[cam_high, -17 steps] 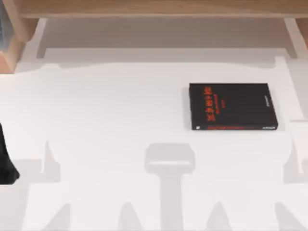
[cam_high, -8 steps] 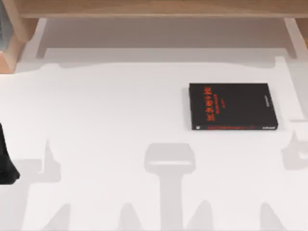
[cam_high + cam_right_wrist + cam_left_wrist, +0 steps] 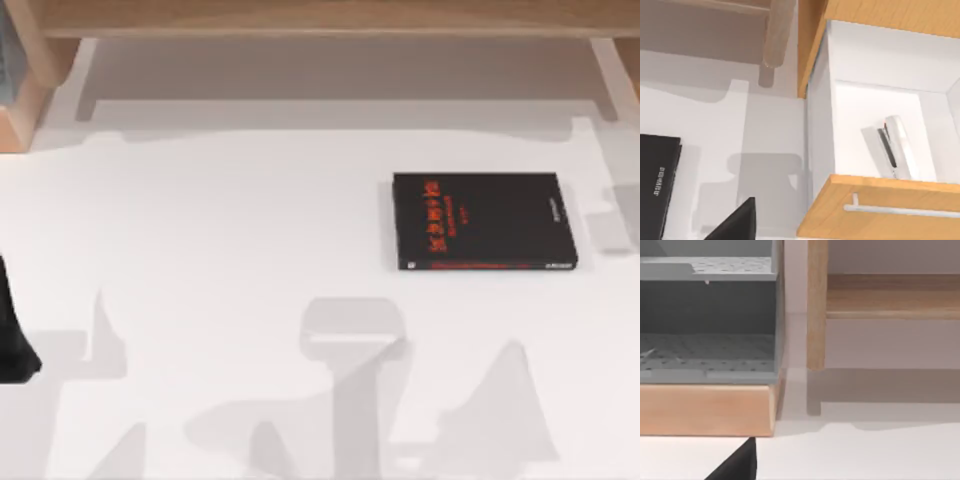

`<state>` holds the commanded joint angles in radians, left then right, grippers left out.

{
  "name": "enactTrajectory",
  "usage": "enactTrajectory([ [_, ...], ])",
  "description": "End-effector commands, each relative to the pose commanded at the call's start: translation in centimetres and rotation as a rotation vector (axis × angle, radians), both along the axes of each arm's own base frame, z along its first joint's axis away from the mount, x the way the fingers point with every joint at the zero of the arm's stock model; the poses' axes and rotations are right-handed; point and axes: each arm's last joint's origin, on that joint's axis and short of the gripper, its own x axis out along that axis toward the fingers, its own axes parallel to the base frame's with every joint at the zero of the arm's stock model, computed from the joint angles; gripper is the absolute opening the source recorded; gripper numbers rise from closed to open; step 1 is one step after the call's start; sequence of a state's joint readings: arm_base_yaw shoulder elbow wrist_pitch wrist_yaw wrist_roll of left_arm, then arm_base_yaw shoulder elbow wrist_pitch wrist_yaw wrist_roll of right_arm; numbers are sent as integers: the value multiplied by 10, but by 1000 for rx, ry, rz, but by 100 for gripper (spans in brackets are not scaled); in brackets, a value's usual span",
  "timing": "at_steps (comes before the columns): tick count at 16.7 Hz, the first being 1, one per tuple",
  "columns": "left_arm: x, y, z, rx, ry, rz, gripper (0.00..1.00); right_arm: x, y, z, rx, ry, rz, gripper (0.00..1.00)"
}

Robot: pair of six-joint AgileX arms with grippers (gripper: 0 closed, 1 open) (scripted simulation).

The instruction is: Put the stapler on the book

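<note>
The black book with red lettering lies flat on the white table, right of centre. In the right wrist view the light grey stapler lies inside an open white drawer, and a corner of the book shows beside the drawer, on the table. A dark part of my right gripper hangs over the table between book and drawer, well apart from the stapler. My left arm is parked at the table's left edge; a dark part of its gripper shows in the left wrist view.
The drawer has a wooden front with a white bar handle. A wooden shelf runs along the back of the table. At the back left, a grey bin sits in a wooden frame beside a wooden post.
The book and the left arm have stayed put. Shadows at the table's right side have slid toward the back, and a broad new shadow lies across the front right.
</note>
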<state>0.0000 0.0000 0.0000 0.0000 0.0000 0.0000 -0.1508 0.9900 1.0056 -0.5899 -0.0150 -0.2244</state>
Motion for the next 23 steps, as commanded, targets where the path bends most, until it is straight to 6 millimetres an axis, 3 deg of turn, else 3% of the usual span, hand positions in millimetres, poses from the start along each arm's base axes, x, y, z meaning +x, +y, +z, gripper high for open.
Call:
enactTrajectory([
  [3, 0, 0, 0, 0, 0, 0, 100, 60, -20, 20, -22, 180, 2, 100],
  [6, 0, 0, 0, 0, 0, 0, 100, 124, -48, 19, -28, 358, 16, 100],
  [9, 0, 0, 0, 0, 0, 0, 100, 181, -79, -4, -18, 525, 39, 100],
  [12, 0, 0, 0, 0, 0, 0, 100, 224, -109, -41, 5, 669, 69, 100],
  [15, 0, 0, 0, 0, 0, 0, 100, 251, -133, -84, 33, 782, 103, 100],
  [18, 0, 0, 0, 0, 0, 0, 100, 266, -148, -119, 57, 858, 134, 100],
  [20, 0, 0, 0, 0, 0, 0, 100, 271, -153, -136, 66, 886, 150, 100],
  [23, 0, 0, 0, 0, 0, 0, 100, 274, -154, -145, 69, 898, 162, 100],
])
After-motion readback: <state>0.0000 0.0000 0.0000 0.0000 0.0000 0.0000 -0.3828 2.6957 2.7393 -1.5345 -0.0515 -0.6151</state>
